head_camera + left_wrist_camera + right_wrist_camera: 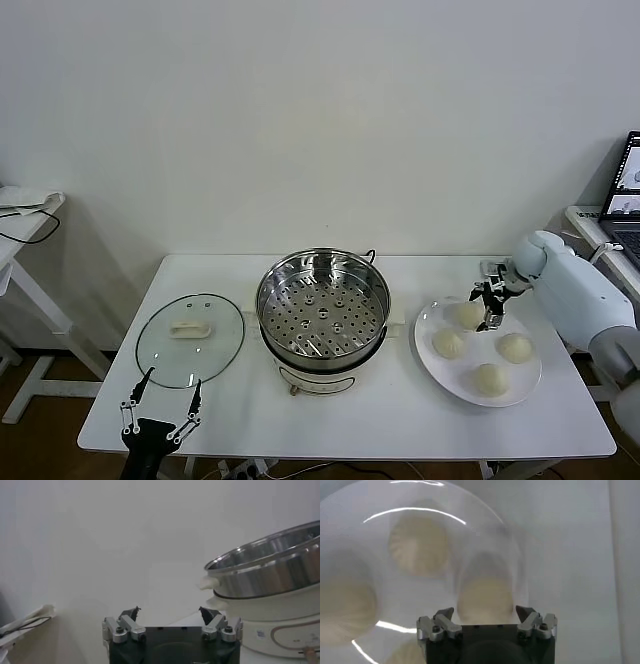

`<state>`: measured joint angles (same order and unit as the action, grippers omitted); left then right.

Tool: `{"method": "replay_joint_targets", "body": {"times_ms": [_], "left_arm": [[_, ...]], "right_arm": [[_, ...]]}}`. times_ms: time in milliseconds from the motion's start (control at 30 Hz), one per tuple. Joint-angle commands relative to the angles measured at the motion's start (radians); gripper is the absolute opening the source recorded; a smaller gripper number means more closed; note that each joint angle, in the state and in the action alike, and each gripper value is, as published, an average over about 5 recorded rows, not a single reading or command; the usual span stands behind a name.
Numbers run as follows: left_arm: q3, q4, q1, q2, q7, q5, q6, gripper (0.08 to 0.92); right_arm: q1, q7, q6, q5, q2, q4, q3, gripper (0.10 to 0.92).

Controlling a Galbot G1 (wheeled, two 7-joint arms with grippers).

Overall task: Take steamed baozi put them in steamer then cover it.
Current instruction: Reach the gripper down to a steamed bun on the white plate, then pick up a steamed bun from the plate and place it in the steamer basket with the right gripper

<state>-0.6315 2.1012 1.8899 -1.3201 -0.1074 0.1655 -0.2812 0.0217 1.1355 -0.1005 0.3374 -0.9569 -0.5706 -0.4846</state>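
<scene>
Four cream-white baozi lie on a white plate (424, 335) at the table's right: one far (468, 314), one left (448, 343), one right (515, 347), one near (490, 378). My right gripper (490, 303) is open and hovers just above the far baozi, which shows between its open jaws in the right wrist view (485, 595). The steamer (322, 310) stands at the centre, uncovered, its perforated tray bare. The glass cover (190, 338) lies flat at the left. My left gripper (160, 405) is open and empty by the cover's near edge.
The white table (400, 425) ends close in front of the left gripper. The left wrist view shows the steamer's side (270, 570) on its cream base. A laptop (628, 190) stands on a side surface at the far right, and another side table (25, 215) at the far left.
</scene>
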Motion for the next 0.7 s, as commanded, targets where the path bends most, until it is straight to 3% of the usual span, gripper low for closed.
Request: {"method": "replay_joint_targets", "body": {"times_ms": [33, 267, 467, 700], "left_arm": [[-0.001, 0.002, 0.002, -0.001, -0.002, 0.0, 0.0, 0.823], [0.0, 0.003, 0.001, 0.001, -0.006, 0.0, 0.001, 0.823], [0.0, 0.008, -0.001, 0.009, -0.008, -0.001, 0.0, 0.823], [0.005, 0.011, -0.007, 0.016, -0.009, -0.002, 0.002, 0.823]], "right_arm": [[0.001, -0.025, -0.004, 0.009, -0.017, 0.004, -0.011, 0.769], [-0.017, -0.02, -0.002, -0.024, 0.017, -0.074, -0.06, 0.698], [-0.163, 0.015, -0.025, -0.137, 0.133, -0.302, -0.222, 0.687], [-0.468, 0.052, -0.304, -0.207, 0.151, -0.535, -0.461, 0.693]]}}
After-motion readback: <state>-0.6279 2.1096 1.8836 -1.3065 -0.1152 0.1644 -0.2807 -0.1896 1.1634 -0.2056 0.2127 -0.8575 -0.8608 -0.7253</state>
